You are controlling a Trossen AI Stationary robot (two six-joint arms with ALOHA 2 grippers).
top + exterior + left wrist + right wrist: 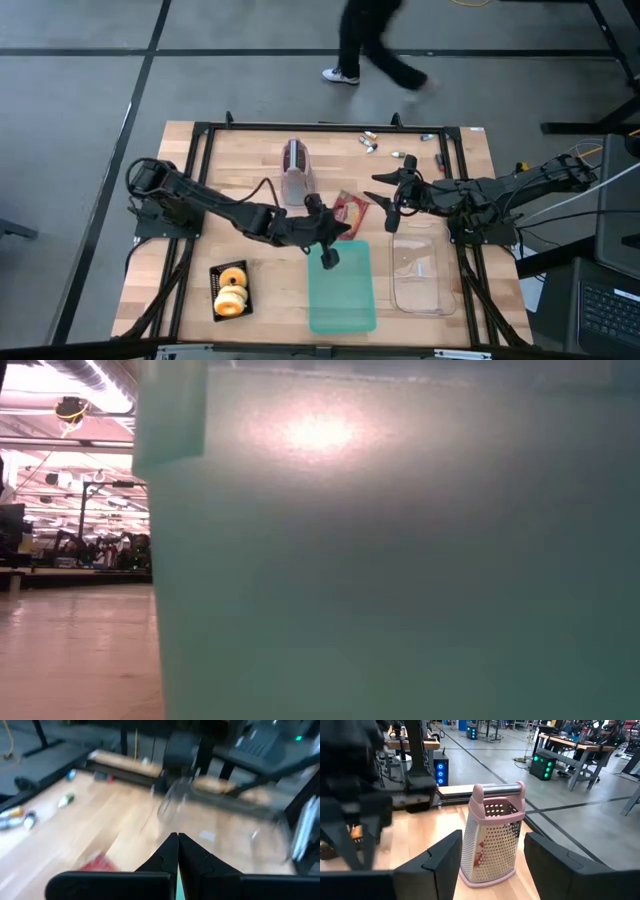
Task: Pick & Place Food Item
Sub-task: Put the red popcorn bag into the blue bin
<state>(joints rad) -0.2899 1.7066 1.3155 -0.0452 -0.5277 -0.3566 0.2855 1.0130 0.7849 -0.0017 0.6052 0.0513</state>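
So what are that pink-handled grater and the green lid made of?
The grater looks like dull perforated metal with a matte pink plastic handle and base rim. The green lid looks like frosted, translucent plastic: it glows where light passes through it in the low view. Both are judged on looks alone.

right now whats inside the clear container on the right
In the high view the clear container looks empty, wood showing through. The right end effector hangs open above its far end, near the red packet.

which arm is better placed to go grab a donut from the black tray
Left, probably. The donuts sit on the left arm's side of the table, and the left gripper, shut above the green lid, is nearer. The right gripper, open, hangs farther off near the red packet.
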